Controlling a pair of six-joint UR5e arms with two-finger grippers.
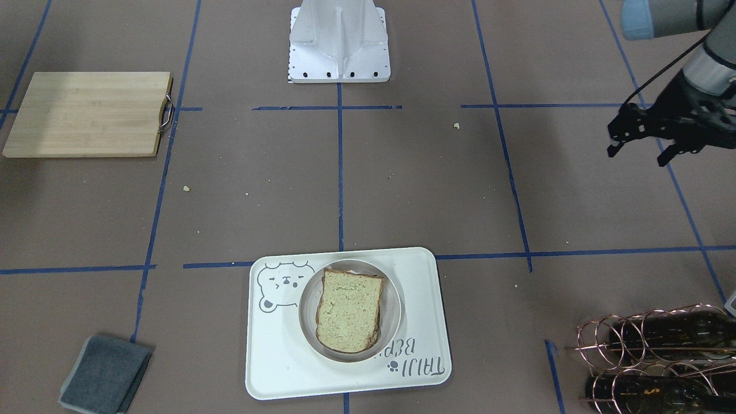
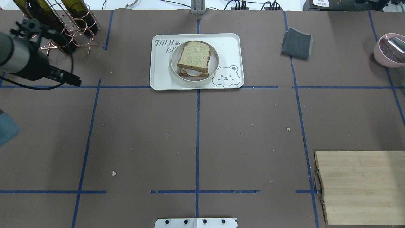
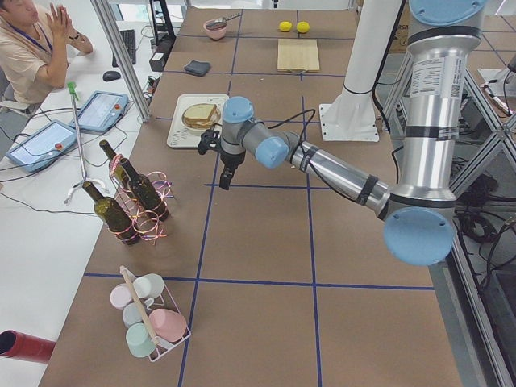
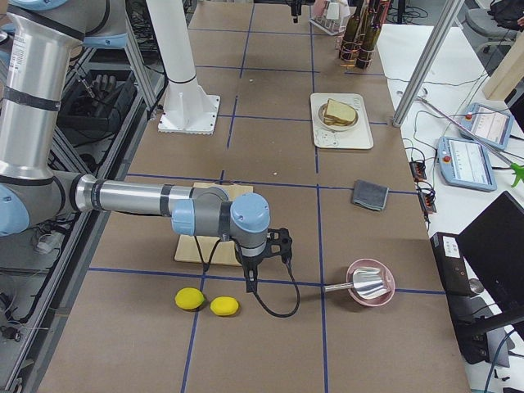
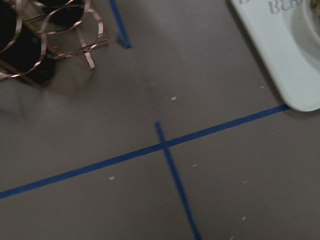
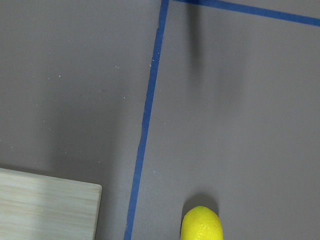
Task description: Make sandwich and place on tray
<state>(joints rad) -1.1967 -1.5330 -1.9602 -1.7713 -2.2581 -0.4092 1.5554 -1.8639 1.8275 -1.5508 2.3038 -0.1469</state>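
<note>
1 left gripper [image 1: 638, 155], jaws wide apart, empty, far from sandwich [image 1: 349, 311]

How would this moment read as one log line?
sandwich: stacked, in dish on tray | left gripper: open, empty | right gripper: open, empty

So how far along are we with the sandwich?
Looks finished. The sandwich is stacked, top slice on, in the dish, which sits on the tray. Nothing seems in hand: the left arm hangs off to the side, jaws open and empty, and the right arm is over by the lemons. I see nothing left to do.
</note>
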